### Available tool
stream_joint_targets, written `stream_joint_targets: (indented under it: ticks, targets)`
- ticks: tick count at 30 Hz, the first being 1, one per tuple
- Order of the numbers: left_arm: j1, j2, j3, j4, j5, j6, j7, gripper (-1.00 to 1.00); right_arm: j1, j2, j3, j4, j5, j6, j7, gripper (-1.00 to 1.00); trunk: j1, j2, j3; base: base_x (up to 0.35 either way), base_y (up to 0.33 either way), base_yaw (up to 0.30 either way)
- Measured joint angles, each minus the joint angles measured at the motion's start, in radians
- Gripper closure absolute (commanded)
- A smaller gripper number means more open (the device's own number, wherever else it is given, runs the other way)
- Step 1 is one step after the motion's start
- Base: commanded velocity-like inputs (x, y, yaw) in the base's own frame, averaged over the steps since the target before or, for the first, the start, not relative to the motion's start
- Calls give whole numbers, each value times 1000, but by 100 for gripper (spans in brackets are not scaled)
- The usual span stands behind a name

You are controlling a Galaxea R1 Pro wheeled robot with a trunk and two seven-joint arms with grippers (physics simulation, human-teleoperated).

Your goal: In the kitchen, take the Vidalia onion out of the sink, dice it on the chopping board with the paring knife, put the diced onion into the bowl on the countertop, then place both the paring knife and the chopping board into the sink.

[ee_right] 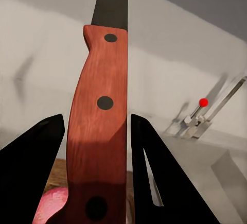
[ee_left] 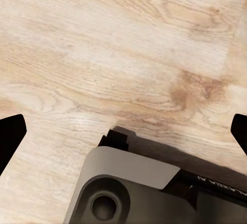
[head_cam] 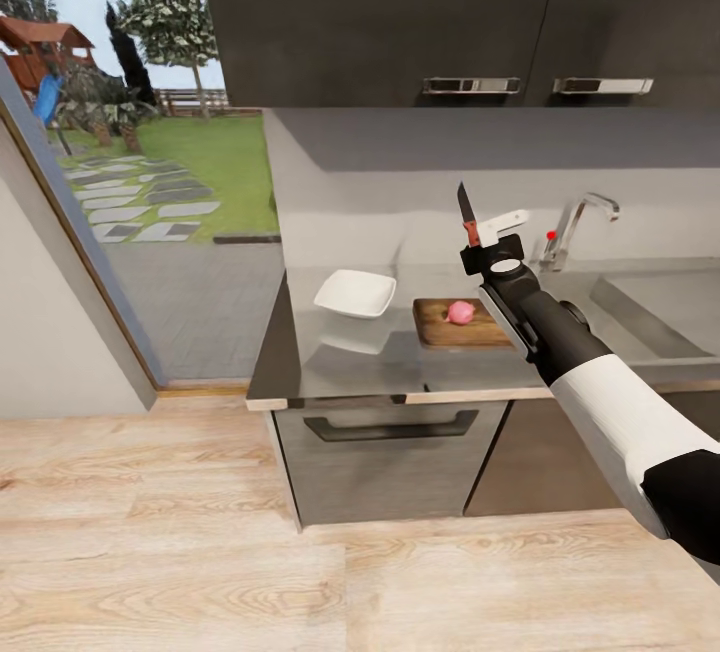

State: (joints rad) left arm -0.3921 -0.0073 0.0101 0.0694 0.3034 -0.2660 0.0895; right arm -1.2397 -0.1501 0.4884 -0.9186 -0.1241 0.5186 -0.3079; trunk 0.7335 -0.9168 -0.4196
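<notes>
My right gripper [head_cam: 481, 233] is shut on the paring knife [head_cam: 466, 215], holding it upright in the air with the dark blade pointing up. In the right wrist view the red handle [ee_right: 100, 121] stands between the two black fingers [ee_right: 36, 167]. Just below and in front of the gripper, the pinkish Vidalia onion [head_cam: 461, 312] rests whole on the chopping board [head_cam: 440, 329]; the right wrist view catches the onion [ee_right: 51, 206] beside the handle's end. The white bowl [head_cam: 355, 293] sits on the countertop [head_cam: 350, 362] left of the board. The sink [head_cam: 660, 307] lies to the right. My left gripper [ee_left: 126, 131] is open over the wooden floor.
A chrome tap [head_cam: 575, 222] with a red-knobbed lever [ee_right: 204, 102] stands behind the sink. Dark wall cabinets [head_cam: 450, 12] hang over the counter. The counter's left end [head_cam: 265, 352] borders a large window. The robot's base [ee_left: 134, 193] shows under the left gripper.
</notes>
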Motion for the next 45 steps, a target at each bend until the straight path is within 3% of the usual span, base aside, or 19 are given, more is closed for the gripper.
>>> stream_joint_targets:
  ticks: [21, 45]
  targets:
    - [0, 0, 0, 0, 0, 0, 0, -100, 0, 2, 0, 3, 1, -6, -2, 100, 81, -147, -64, 0, 0, 0]
    - [0, -1, 0, 0, 0, 0, 0, -100, 0, 0, -1, 3, 2, -6, -2, 100, 173, -315, -103, 0, 0, 0]
